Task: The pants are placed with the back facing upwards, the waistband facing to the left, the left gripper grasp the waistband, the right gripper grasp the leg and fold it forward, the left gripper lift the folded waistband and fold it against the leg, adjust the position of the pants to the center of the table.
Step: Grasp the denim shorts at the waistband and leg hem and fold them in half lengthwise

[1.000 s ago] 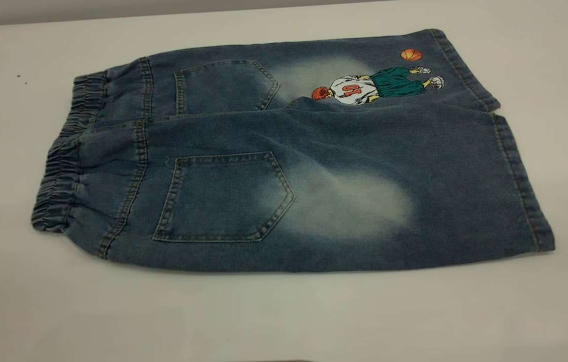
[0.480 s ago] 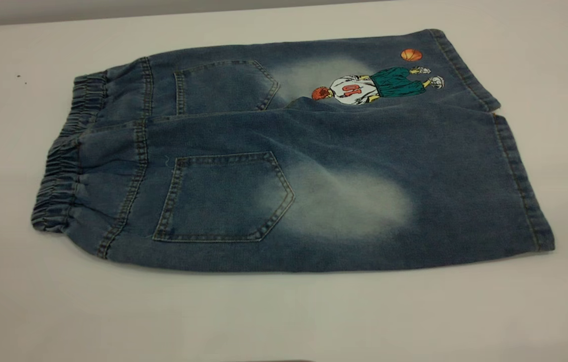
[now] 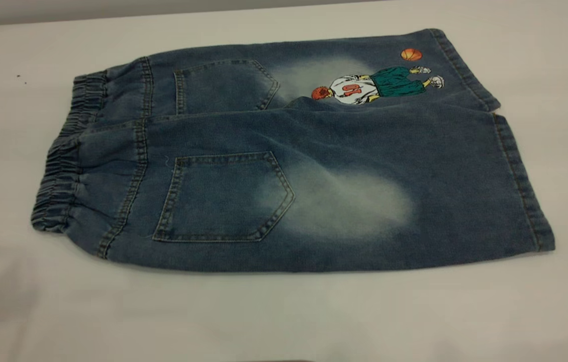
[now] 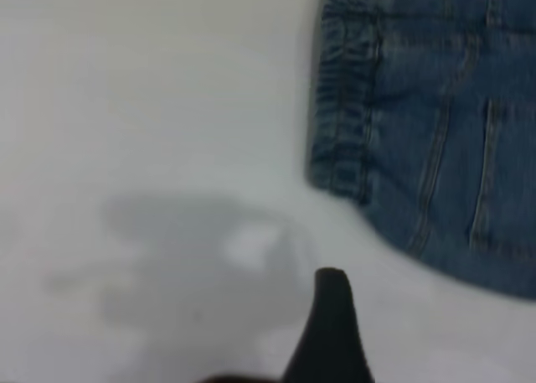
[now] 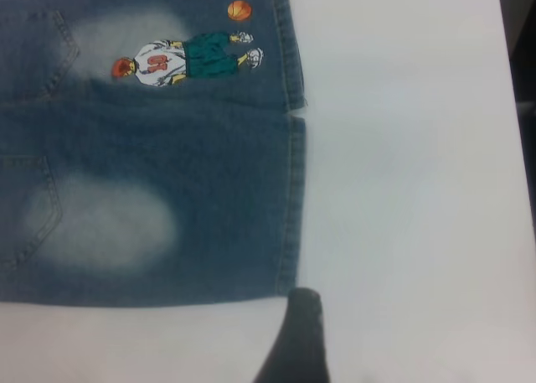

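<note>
Pants lie flat on the table, back up, waistband at left. The left gripper hovers near the waistband corner and the right gripper just beside the plain leg hem; open or closed, I cannot tell. Each should pinch both layers at the near edge. Bare table surrounds them.

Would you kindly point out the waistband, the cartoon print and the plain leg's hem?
waistband [image 3: 60, 176], exterior view, gathered elastic.
cartoon print [image 3: 364, 88], exterior view, player's jersey.
plain leg's hem [image 3: 523, 186], exterior view, stitched edge.
</note>
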